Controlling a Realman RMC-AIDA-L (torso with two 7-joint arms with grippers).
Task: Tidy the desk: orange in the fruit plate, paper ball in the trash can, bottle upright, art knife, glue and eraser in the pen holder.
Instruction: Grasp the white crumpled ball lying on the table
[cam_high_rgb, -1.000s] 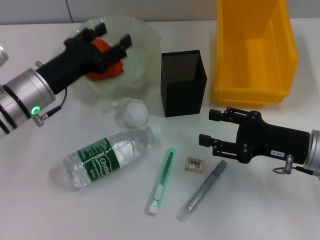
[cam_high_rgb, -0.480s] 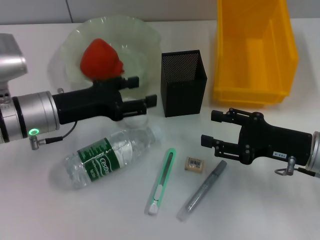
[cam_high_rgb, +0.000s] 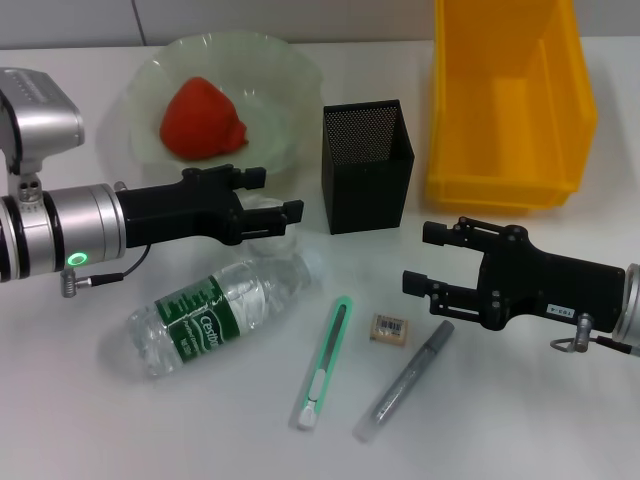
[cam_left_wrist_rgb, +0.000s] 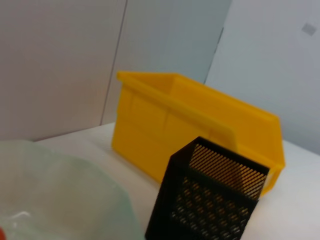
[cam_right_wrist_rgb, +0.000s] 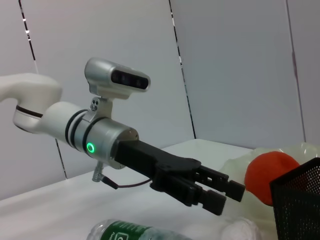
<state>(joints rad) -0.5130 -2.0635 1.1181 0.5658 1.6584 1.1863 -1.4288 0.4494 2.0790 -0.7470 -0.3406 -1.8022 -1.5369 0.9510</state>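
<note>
Only the orange (cam_high_rgb: 203, 117) sits in its plate (cam_high_rgb: 290, 75) upper left; open left gripper (cam_high_rgb: 278, 202) hovers mid-frame over the paper ball, open right gripper (cam_high_rgb: 427, 257) idles lower right, bottle (cam_high_rgb: 215, 312) lying, knife (cam_high_rgb: 324, 362), glue (cam_high_rgb: 404, 381), eraser (cam_high_rgb: 390, 328) out.

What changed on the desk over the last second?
The left gripper moved away from the orange in the fruit plate and drew back toward the robot, now open over the paper ball, which it hides. The right gripper, bottle, knife, eraser and glue stayed put.

A red-orange orange (cam_high_rgb: 203, 116) lies in a pale green plate (cam_high_rgb: 290, 80); the bin (cam_high_rgb: 510, 100) is yellow, the mesh pen holder (cam_high_rgb: 366, 165) black.
</note>
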